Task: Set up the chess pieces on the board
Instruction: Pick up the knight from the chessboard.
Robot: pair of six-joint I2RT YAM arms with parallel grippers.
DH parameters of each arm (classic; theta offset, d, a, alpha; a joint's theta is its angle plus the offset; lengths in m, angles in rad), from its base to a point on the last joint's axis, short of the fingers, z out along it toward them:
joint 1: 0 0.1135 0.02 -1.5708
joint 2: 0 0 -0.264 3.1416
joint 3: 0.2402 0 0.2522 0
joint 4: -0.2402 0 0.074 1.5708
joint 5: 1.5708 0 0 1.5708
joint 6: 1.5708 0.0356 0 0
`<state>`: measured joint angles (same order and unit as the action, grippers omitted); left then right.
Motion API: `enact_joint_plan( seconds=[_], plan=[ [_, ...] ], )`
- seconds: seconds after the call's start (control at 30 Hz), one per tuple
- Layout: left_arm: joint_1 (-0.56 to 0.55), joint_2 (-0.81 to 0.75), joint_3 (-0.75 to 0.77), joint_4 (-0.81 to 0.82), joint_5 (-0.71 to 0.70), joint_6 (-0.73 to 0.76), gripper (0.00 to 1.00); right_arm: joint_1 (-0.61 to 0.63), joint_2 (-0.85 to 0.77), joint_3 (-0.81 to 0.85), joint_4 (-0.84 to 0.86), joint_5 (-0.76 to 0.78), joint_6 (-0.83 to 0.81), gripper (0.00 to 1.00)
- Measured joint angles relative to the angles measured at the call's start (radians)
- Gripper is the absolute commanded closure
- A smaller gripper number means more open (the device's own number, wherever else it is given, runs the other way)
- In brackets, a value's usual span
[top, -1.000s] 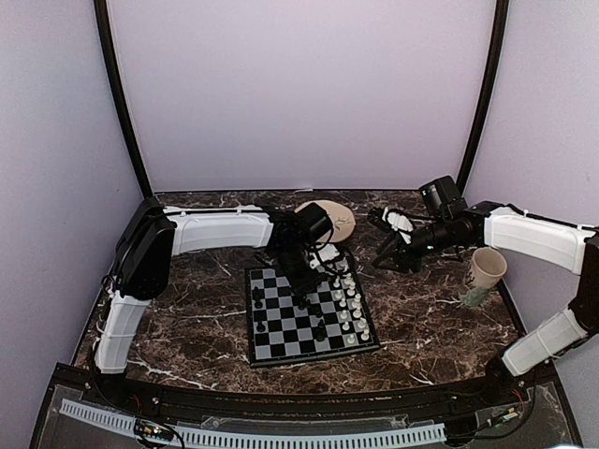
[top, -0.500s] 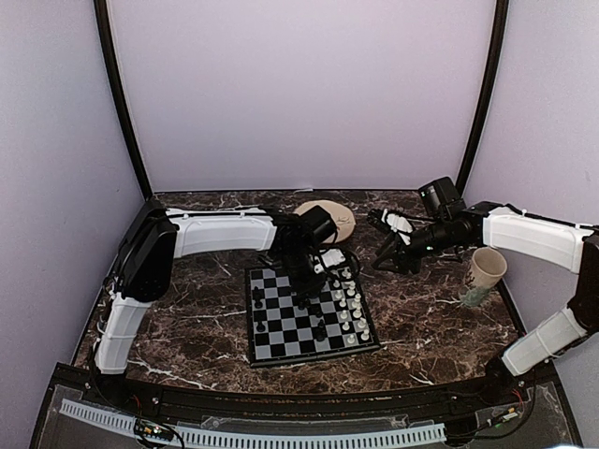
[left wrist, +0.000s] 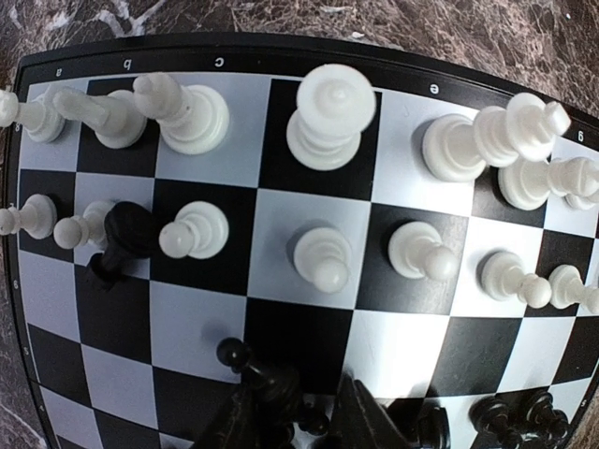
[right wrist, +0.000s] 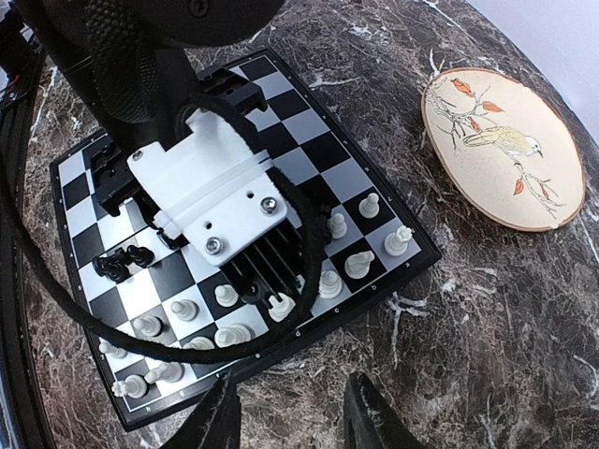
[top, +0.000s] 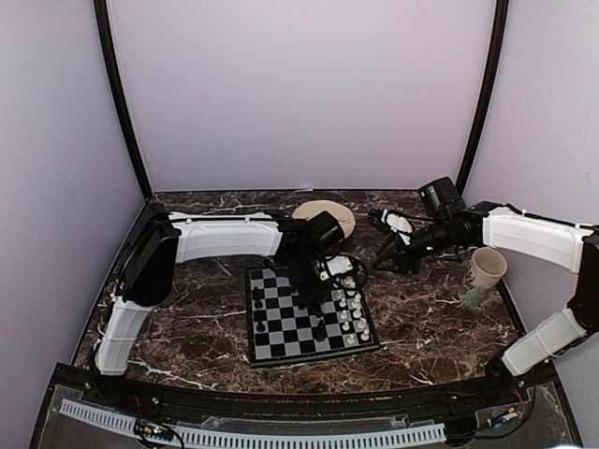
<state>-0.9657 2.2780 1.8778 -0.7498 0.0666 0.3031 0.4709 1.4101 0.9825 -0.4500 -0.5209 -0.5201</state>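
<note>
- Board (top: 285,339): laid at centre of table (top: 440,327); white pieces (left wrist: 329,117) ranked along its right edge.
- Left gripper (left wrist: 299,413): set over board, black piece (left wrist: 267,379) between tips; grip cannot be told.
- Right gripper (right wrist: 292,412): jaws parted, empty.

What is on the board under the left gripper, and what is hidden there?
White pieces stand in two rows along one edge of the board, one black piece among them, and black pieces stand by the left gripper. From above, the left arm hides some squares.
</note>
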Motion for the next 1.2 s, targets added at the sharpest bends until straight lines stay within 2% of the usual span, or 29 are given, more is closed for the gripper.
enact_joint_plan(
  seconds=[0.27, 0.7, 0.97, 1.2],
  plan=[
    [-0.001, 0.000, 0.001, -0.019, -0.017, -0.009, 0.62, 0.000, 0.001, 0.000, -0.001, -0.003, 0.000, 0.62],
    [0.008, -0.021, -0.032, -0.010, -0.027, -0.092, 0.61, 0.000, 0.004, 0.000, -0.008, -0.006, -0.003, 0.62],
    [0.031, -0.021, -0.029, -0.012, 0.027, -0.124, 0.60, 0.000, 0.005, 0.000, -0.015, -0.007, -0.003, 0.62],
    [0.034, -0.021, -0.029, -0.006, 0.080, -0.128, 0.55, 0.000, 0.006, 0.000, -0.018, -0.007, -0.003, 0.61]
  ],
)
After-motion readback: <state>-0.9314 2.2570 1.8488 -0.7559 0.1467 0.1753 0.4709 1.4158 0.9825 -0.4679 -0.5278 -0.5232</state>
